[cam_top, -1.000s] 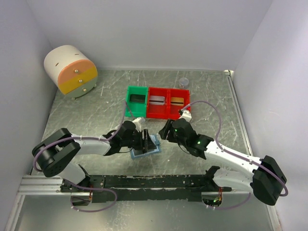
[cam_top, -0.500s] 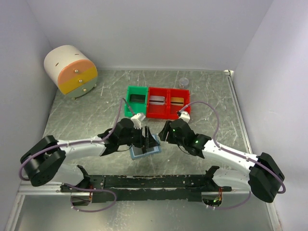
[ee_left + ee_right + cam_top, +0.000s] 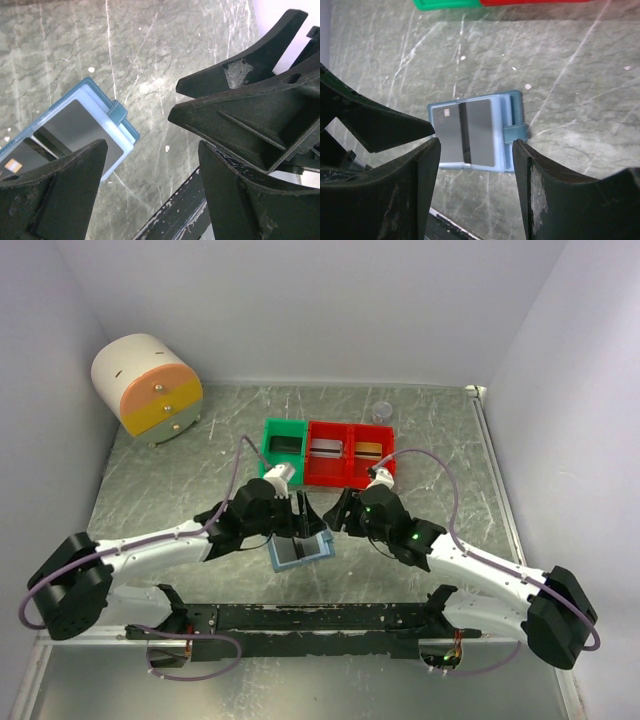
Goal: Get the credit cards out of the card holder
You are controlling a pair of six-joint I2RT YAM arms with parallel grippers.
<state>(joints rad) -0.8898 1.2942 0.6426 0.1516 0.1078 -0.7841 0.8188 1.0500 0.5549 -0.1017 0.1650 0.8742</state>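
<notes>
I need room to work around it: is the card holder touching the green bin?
Apart. The right wrist view shows bare table between the card holder and the green bin.

The top camera is looking down over the whole table (image 3: 180,480) from 6 o'clock. Both wrist cameras are pointing down close, probably from opposite sides, sharing the holder (image 3: 502,120).

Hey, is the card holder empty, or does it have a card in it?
Not empty. A dark card shows inside the blue card holder, lying flat on the table. How many cards it holds cannot be told.
</notes>
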